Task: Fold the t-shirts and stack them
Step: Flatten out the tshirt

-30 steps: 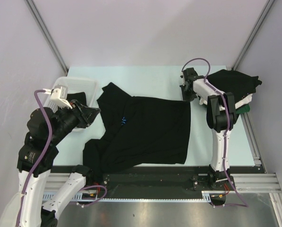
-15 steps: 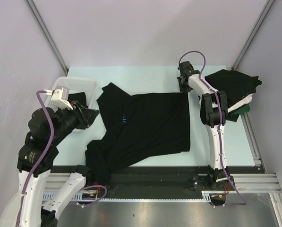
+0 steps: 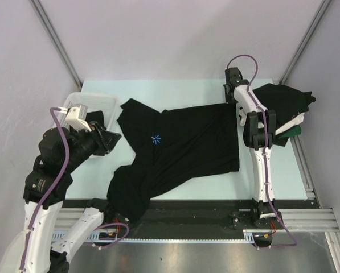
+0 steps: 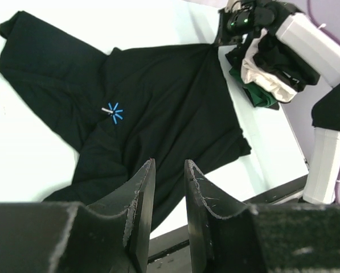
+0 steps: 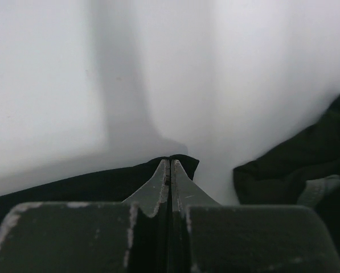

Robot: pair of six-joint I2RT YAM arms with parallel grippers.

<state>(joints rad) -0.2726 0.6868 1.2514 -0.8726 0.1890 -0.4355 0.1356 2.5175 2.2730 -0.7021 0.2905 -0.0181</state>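
Black t-shirt (image 3: 181, 142) with blue starburst (image 3: 156, 139) lay spread on the table (image 3: 175, 91), one end trailing over the near edge, I noted right gripper (image 5: 170, 162) clamped on its far right corner, left gripper (image 4: 168, 165) parted and empty near the basket (image 3: 95, 101), folded t-shirts (image 3: 281, 102) stacked far right
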